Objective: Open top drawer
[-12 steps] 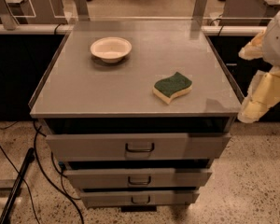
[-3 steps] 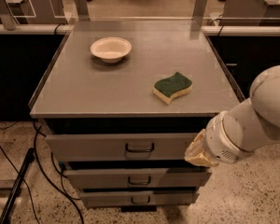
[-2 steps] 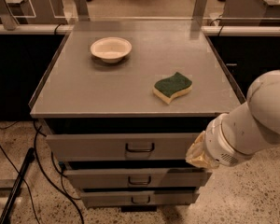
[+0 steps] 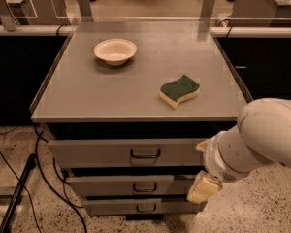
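Observation:
The top drawer (image 4: pixel 102 152) is the widest of three gray metal drawers under the gray tabletop, with a small dark bail handle (image 4: pixel 145 154) at its centre. Its front stands a little forward of the cabinet frame, with a dark gap above it. My gripper (image 4: pixel 203 188), cream-coloured at the end of a bulky white arm (image 4: pixel 262 140), hangs in front of the right end of the drawers. It is level with the middle drawer (image 4: pixel 111 185), to the right of and below the top drawer's handle, and apart from it.
A white bowl (image 4: pixel 115 51) and a green-and-yellow sponge (image 4: pixel 179 91) lie on the tabletop (image 4: pixel 87 96). The bottom drawer (image 4: pixel 116 207) is below. Black cables (image 4: pixel 43 178) and a dark pole (image 4: pixel 14 198) lie on the speckled floor at left. Clear panels stand behind the table.
The arm has come down from beside the table's right edge to in front of the right end of the drawers. Over the last second it has barely shifted. The drawers have not moved.

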You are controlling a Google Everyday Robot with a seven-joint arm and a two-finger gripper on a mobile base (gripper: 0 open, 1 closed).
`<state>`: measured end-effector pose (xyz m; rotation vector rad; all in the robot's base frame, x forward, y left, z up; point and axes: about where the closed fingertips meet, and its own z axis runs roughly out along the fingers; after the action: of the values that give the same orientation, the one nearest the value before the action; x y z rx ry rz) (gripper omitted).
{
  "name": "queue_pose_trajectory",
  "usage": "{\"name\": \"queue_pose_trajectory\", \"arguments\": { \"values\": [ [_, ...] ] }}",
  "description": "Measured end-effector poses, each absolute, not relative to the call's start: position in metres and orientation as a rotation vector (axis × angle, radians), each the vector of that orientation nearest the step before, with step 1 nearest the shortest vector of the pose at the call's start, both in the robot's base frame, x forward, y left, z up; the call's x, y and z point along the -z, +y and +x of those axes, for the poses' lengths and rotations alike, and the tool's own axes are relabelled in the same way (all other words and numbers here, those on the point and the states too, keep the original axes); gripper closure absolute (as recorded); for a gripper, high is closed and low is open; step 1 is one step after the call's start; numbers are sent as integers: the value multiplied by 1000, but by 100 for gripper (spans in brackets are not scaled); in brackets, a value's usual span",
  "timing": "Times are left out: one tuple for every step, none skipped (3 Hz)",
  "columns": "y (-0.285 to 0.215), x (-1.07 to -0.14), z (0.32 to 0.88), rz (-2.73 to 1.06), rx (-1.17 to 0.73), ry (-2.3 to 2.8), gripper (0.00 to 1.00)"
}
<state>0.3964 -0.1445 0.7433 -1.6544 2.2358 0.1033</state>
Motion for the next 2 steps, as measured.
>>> {"name": "queue_pose_trajectory", "arguments": {
  "values": [
    [-142,-729,399,-1655,-93,2226,0],
    [-139,-712,410,-1642,-100,2197,0]
  ]
}}
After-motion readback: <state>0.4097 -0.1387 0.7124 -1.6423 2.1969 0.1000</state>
